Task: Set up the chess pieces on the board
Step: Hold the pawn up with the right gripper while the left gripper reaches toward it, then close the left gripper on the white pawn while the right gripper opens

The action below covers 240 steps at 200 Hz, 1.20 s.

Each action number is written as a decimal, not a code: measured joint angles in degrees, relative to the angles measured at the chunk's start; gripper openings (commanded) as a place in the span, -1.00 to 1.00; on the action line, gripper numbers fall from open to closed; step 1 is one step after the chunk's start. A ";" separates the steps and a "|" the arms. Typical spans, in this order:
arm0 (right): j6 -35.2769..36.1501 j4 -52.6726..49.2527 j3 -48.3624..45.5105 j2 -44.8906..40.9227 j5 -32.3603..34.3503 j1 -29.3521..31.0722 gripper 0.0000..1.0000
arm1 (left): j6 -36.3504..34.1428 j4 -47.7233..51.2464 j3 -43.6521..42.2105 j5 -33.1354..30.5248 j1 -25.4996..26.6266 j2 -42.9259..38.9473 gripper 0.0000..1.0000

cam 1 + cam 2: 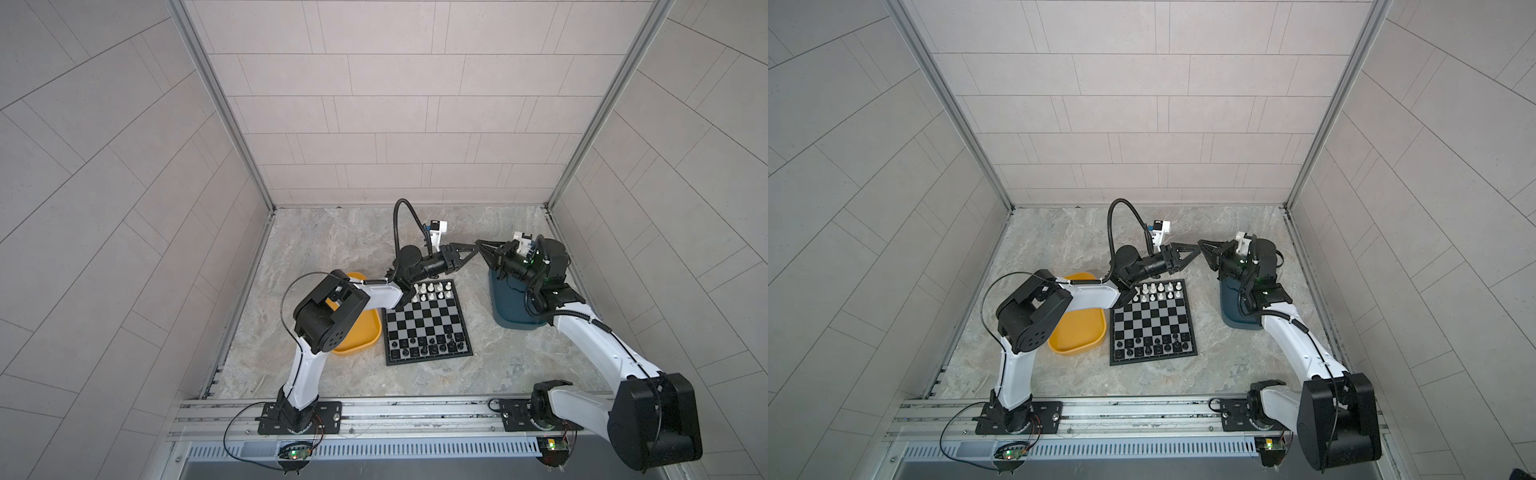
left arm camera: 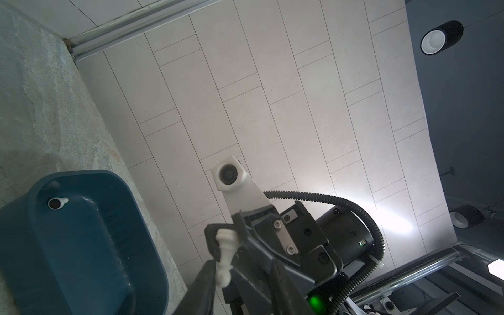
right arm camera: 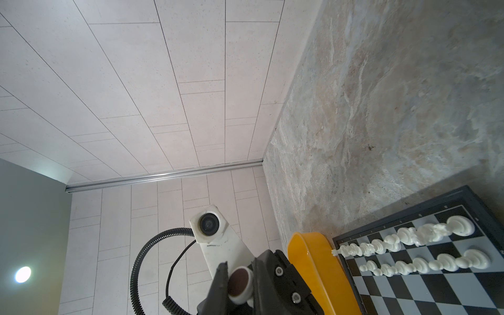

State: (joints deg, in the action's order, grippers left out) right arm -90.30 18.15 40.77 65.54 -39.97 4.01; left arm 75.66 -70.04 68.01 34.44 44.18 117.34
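Both top views are showing the left gripper (image 1: 472, 248) and right gripper (image 1: 479, 242) meeting tip to tip above the marbled desk (image 1: 332, 241), just beyond the checkered board (image 1: 428, 320); only the wrist views are revealing the glossy white piece (image 2: 224, 253) that the right fingers (image 2: 212, 240) are pinching, while the left fingers (image 2: 203, 289) are standing spread beside its rounded head. The right wrist view is showing its round brown underside.

Marbled tabletop (image 1: 332, 245), chessboard (image 1: 428, 320) at centre, yellow tray (image 1: 362, 332) beside it, possibly touching, blue bin (image 1: 511, 309) apart
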 measured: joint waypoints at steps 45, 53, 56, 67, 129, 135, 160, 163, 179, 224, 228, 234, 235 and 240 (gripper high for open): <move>-0.17 0.92 -0.02 0.00 0.15 0.22 -0.97 | 0.66 0.02 0.00 -0.72 0.09 0.02 -0.44; -0.22 1.09 -0.11 -0.02 0.20 0.24 -0.97 | 0.79 0.04 0.00 -0.90 0.09 0.02 -0.47; -0.22 1.20 -0.15 -0.04 0.20 0.24 -0.97 | 0.76 0.07 0.00 -0.90 0.09 0.02 -0.48; -0.28 1.55 -0.44 -0.22 0.37 0.37 -0.97 | 0.92 0.17 0.00 -1.07 0.09 0.04 -0.51; -0.42 2.25 -2.38 -2.45 1.88 0.72 -0.97 | 1.66 0.24 0.00 -1.53 0.09 0.44 -0.86; -0.42 2.23 -2.60 -2.75 2.12 0.74 -0.98 | 1.66 0.20 0.00 -1.60 0.09 0.44 -0.92; -0.35 2.14 -3.21 -3.85 3.02 0.90 -0.97 | 2.03 0.04 0.00 -1.73 0.26 0.44 -1.00; -0.33 2.12 -3.26 -3.91 3.04 0.90 -0.97 | 2.05 0.04 0.02 -1.70 0.26 0.44 -1.00; 0.00 1.86 -3.30 -4.17 3.19 0.94 -0.85 | 1.90 0.13 0.02 -1.64 0.33 0.44 -1.00; 6.16 -6.08 -0.79 -5.11 2.60 1.09 -0.08 | -1.49 6.75 -3.15 -0.61 -0.42 -3.15 -1.00; 7.17 -7.69 -0.11 -5.31 2.62 1.09 -0.04 | -2.32 8.11 -4.04 -0.31 -0.72 -4.28 -1.00; 9.11 -10.36 1.25 -5.62 2.75 1.07 0.03 | -3.76 10.45 -5.49 0.31 -1.25 -6.21 -1.00; 9.40 -10.69 1.42 -5.64 2.75 1.07 0.04 | -3.89 10.80 -5.64 0.35 -1.31 -6.43 -1.00; 11.19 -12.83 2.67 -5.95 3.06 1.05 0.10 | -5.31 13.35 -6.82 0.79 -1.84 -8.28 -1.00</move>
State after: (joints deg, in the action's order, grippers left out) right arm -79.11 5.32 43.44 59.59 -36.91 5.06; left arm 70.35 -56.69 61.19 35.22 42.35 109.06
